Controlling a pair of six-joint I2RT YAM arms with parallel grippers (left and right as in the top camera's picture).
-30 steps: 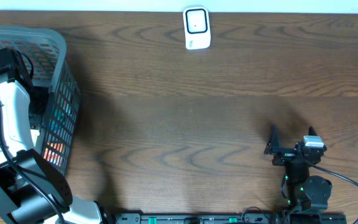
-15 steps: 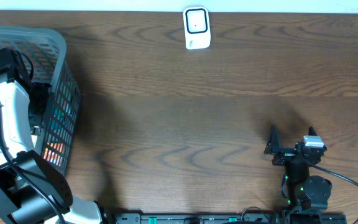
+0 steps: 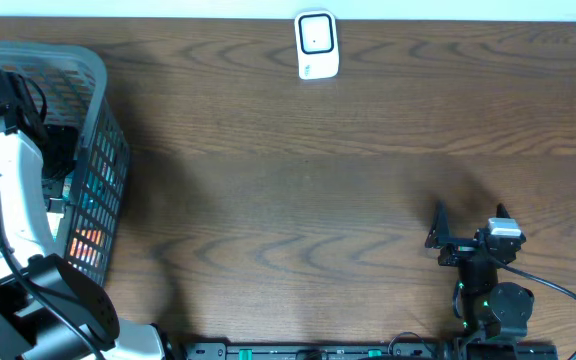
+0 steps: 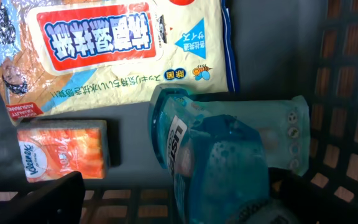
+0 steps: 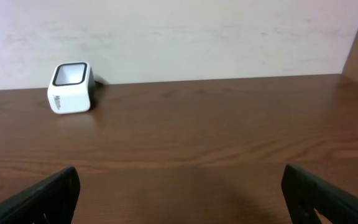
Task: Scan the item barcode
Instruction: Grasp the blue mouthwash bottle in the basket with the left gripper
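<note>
Left wrist: glossy blue bottle (image 4: 229, 149) (hard plastic) in lattice basket (image 4: 347, 93); left gripper (image 4: 179, 193), right gripper (image 5: 180, 174) agape.

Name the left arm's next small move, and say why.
Probably lower the left end effector a little and close on the blue translucent plastic bottle: its jaws stand open either side of it inside the grey plastic basket, and nothing is held yet.

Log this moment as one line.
left gripper: open, over blue bottle in basket | right gripper: open, empty | scanner: far table edge | scan: not done
</note>
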